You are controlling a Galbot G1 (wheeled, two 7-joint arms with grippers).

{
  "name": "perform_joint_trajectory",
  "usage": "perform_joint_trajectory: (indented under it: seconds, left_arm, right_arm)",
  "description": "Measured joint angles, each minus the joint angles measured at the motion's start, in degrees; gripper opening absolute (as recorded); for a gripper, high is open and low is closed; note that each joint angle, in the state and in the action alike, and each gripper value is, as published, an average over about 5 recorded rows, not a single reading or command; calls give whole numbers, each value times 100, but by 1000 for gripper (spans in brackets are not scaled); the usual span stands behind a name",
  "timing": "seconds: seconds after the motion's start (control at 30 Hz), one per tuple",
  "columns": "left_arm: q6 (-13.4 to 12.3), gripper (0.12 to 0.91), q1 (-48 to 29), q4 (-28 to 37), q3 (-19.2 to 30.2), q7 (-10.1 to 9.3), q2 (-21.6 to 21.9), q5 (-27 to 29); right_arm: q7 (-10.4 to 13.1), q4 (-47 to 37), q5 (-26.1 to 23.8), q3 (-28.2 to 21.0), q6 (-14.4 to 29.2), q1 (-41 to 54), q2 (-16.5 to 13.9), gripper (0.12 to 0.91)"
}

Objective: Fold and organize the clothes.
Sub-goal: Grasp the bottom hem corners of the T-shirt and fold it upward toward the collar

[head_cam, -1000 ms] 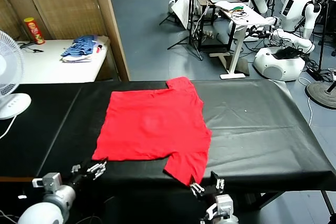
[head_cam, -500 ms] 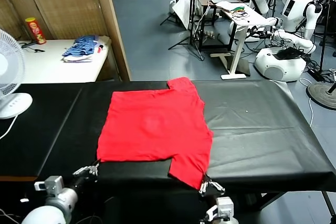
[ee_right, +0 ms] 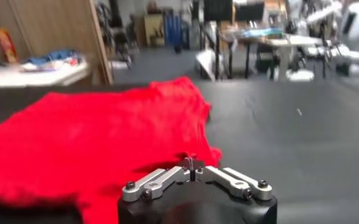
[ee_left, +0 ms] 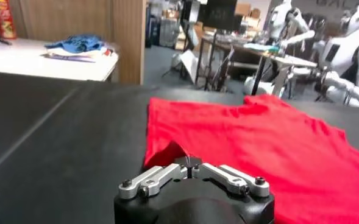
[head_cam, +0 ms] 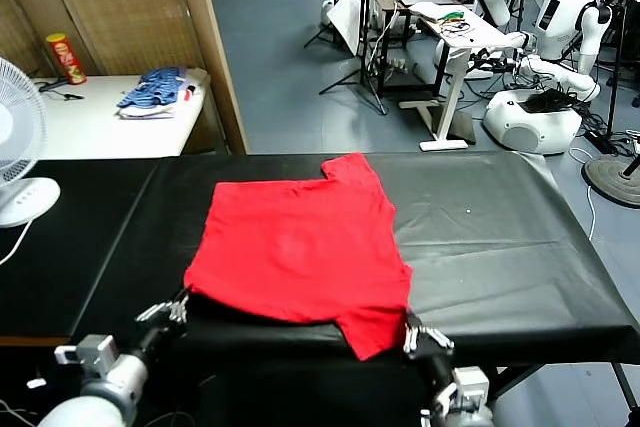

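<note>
Stretching across the whole width of the head view, the black tabletop [head_cam: 500, 247] carries the red T-shirt [head_cam: 300, 247], which lies near its middle, a little toward 9 o'clock of centre. The shirt is bright, plain red on the side that shows, mostly flat with soft ripples. One short sleeve [head_cam: 352, 169] points toward 12 o'clock at the far edge; the other sleeve [head_cam: 375, 325] juts toward 6 o'clock, reaching the near edge of the tabletop. The near hem is lifted slightly off the surface at its 7 o'clock corner, where a dark shadow shows beneath it.

At 7 o'clock of the shirt, the left pincer [head_cam: 178, 309] has its fingers pressed together on that raised corner; the left wrist view shows a small peak of red cloth [ee_left: 174, 152] pinched just above the closed fingertips [ee_left: 189, 162]. At 5 o'clock of the shirt, the right pincer [head_cam: 422, 332] is closed tight beside the near sleeve's edge, and the right wrist view shows its tips [ee_right: 191, 163] meeting at the red fabric's border [ee_right: 197, 157], nipping it.

Beyond the tabletop at 10 o'clock, a white side table [head_cam: 90, 122] holds a pile of blue clothes [head_cam: 155, 90] and a red canister [head_cam: 65, 57]. A white fan [head_cam: 20, 142] stands at 9 o'clock.
</note>
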Motion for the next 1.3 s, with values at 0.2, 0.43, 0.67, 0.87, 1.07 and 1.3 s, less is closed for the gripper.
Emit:
perform_joint_trajectory:
  seconds: [0.2, 0.43, 0.67, 0.87, 1.07, 1.3]
  left_arm:
    - [-26, 125, -570, 376, 131, -85, -137, 325]
    - [-98, 125, -974, 825, 341, -60, -152, 701]
    - [-92, 125, -1187, 1115, 418, -68, -157, 752]
    - [-17, 166, -1265, 1228, 433, -93, -208, 816]
    - [2, 470, -1157, 1214, 406, -85, -201, 851]
    - [20, 777, -962, 1199, 362, 1, -135, 769]
  right_arm:
    - [-78, -694, -16, -98, 135, 648, -21, 122]
    - [-111, -1287, -78, -198, 176, 1029, 43, 122]
    - [-275, -1344, 75, -153, 11, 1037, -7, 222]
    - [-355, -793, 300, -44, -384, 712, -209, 534]
    - [-338, -228, 324, 104, -443, 147, -400, 777]
    - [-368, -110, 214, 116, -381, -238, -392, 740]
